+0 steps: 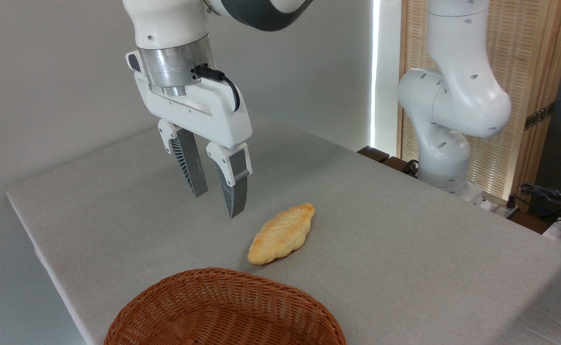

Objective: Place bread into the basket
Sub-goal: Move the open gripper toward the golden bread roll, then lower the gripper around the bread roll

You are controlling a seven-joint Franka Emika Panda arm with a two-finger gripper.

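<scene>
The bread (pixel 281 233), a small golden-yellow braided loaf, lies on the grey tablecloth near the middle of the table. My gripper (pixel 216 206) hangs above the cloth to the left of the loaf and slightly behind it, apart from it. Its two grey ribbed fingers (pixel 235 187) point down with a gap between them and nothing held. The reddish-brown wicker basket (pixel 223 309) sits at the front edge, partly cut off by the bottom of the picture, just in front of the bread.
The arm's white base (pixel 446 115) stands at the table's far right side. Cables and dark gear (pixel 556 199) lie beyond the right edge. The table's left edge (pixel 26 230) drops off beside the basket.
</scene>
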